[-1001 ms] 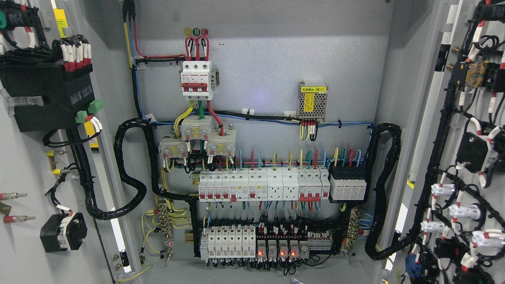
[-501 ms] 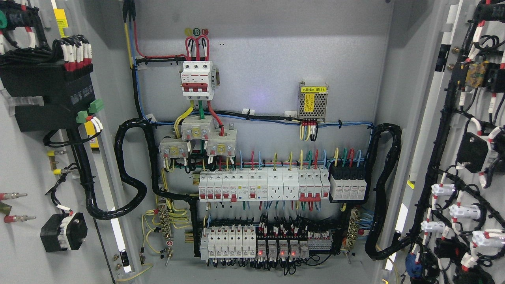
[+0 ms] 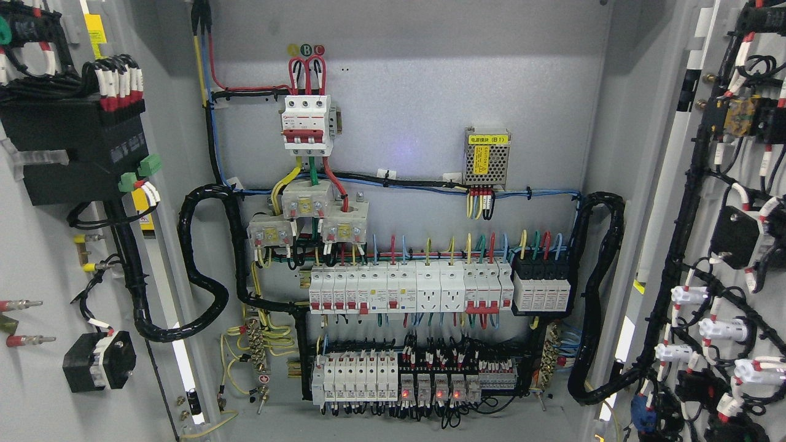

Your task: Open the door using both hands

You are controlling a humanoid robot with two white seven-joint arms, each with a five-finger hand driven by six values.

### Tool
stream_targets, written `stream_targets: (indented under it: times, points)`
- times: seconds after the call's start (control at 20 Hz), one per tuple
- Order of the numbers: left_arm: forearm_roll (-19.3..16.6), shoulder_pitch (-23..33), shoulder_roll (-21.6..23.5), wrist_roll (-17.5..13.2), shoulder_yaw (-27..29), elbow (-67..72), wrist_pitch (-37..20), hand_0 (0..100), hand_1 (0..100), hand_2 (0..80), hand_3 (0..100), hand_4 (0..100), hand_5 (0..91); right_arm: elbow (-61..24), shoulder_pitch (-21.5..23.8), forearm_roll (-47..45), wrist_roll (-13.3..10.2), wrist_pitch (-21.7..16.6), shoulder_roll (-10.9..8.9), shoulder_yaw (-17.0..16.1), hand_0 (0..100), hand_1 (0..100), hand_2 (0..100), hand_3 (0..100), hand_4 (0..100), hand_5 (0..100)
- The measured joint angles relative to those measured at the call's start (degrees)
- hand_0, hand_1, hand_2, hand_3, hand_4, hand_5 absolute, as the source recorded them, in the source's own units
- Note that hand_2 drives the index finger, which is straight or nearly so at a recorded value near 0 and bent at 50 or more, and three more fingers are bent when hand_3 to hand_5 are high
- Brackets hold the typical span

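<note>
Grey cabinet interior (image 3: 417, 110) faces me; both doors (image 3: 37, 245) flank it, swung wide: stiff, heavy steel, gripped at bare edges. Neither of my hands shows, so finger state unknown.

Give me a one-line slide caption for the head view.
Both cabinet doors swung wide, exposing breaker rows and wiring; no robot hands visible.

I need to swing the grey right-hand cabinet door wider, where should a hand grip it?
Probably take the grey right-hand cabinet door by its bare inner edge strip, coming from the front: the panel further right is crowded with black wiring harness and mounted parts.
</note>
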Motion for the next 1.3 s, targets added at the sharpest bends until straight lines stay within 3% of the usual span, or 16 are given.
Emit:
stream_targets:
  times: [0.2,0.8,1.05,1.3]
  points:
    - [0.66,1.60,-0.65,-3.99,1.07,-3.10,-2.44,12,56,0.0,0,0,0.0,-0.31,0.28,-1.73,-0.21,-0.23,-0.25,-1.44,0,50,4,0,0,0]
    - [10.73,3.00,-1.55,-6.35,13.04,-7.79,-2.36,12,56,0.0,0,0,0.0,-0.80,-2.22,-4.04,-0.52,-0.13,-1.63,-3.68,0,50,4,0,0,0]
    - [15.66,3.08,-1.80,-14.17,18.57,-8.62,1.29,12,56,0.0,0,0,0.0,-0.87,-2.90,-4.28,-0.53,-0.07,-2.18,-4.21,0,50,4,0,0,0]
    - [18.10,3.11,-2.01,-16.63,23.69,-9.07,2.12,12,56,0.0,0,0,0.0,-0.89,-3.14,-4.55,-0.53,0.02,-2.47,-5.46,0,50,4,0,0,0]
